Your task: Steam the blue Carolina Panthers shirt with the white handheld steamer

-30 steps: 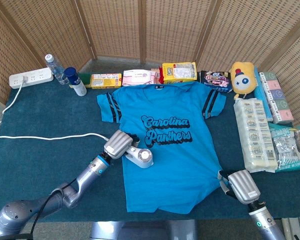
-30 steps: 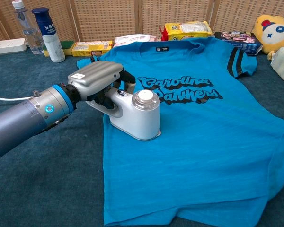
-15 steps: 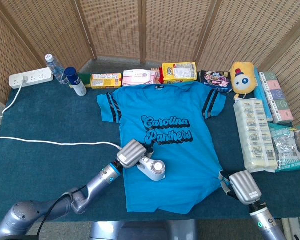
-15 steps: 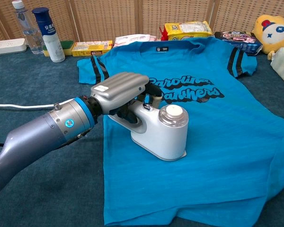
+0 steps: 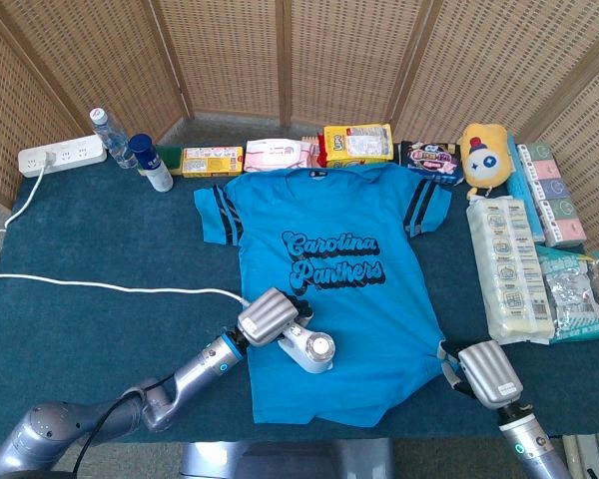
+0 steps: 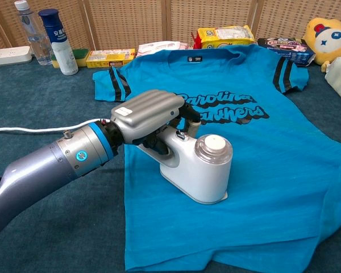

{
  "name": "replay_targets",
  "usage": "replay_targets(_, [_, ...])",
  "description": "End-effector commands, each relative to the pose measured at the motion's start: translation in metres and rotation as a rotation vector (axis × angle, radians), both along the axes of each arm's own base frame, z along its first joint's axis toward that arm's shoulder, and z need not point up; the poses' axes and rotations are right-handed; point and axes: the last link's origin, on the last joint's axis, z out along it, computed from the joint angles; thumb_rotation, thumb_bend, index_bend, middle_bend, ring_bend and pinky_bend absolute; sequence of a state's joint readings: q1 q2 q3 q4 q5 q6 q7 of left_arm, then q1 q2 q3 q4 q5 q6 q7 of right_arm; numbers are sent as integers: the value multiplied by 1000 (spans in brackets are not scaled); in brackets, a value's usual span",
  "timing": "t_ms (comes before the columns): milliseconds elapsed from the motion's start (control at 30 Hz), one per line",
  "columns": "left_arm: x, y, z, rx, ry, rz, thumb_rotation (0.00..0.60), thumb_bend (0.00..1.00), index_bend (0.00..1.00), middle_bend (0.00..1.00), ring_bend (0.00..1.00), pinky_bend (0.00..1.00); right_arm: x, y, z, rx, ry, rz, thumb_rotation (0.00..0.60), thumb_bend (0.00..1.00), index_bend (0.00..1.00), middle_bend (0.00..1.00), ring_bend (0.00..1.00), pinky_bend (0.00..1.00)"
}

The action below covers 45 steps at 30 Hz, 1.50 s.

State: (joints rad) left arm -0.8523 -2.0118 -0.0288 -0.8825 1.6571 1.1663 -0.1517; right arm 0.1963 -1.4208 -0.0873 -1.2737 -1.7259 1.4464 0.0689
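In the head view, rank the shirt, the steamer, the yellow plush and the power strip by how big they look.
1. Shirt, by far the largest.
2. Power strip and yellow plush: look about alike, so no ranking between them.
3. Steamer, though the left hand hides part of it, so its place is unsure.

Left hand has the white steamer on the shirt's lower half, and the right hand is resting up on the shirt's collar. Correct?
Not quite. The left hand does hold the white steamer on the blue shirt's lower half, but the right hand is at the shirt's bottom corner, far from the collar. The head view shows it.
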Motion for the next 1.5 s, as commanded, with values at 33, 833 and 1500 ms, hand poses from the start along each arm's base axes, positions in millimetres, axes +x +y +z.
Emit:
replay_targets(33, [-6, 3, 1, 6, 9, 13, 600, 420, 668, 764, 675, 758, 0, 0, 0, 0, 0, -1, 600, 596, 686, 675, 719, 809])
replay_targets(833, [-39, 48, 18, 144, 72, 136, 600, 418, 668, 764, 675, 757, 1, -1, -2, 6, 8, -4, 600, 597, 689, 677, 721, 811])
replay_targets(1500, [-46, 25, 21, 90, 33, 85, 600, 418, 668, 764, 675, 758, 1, 1, -1, 6, 13, -7, 600, 599, 691, 679, 724, 813])
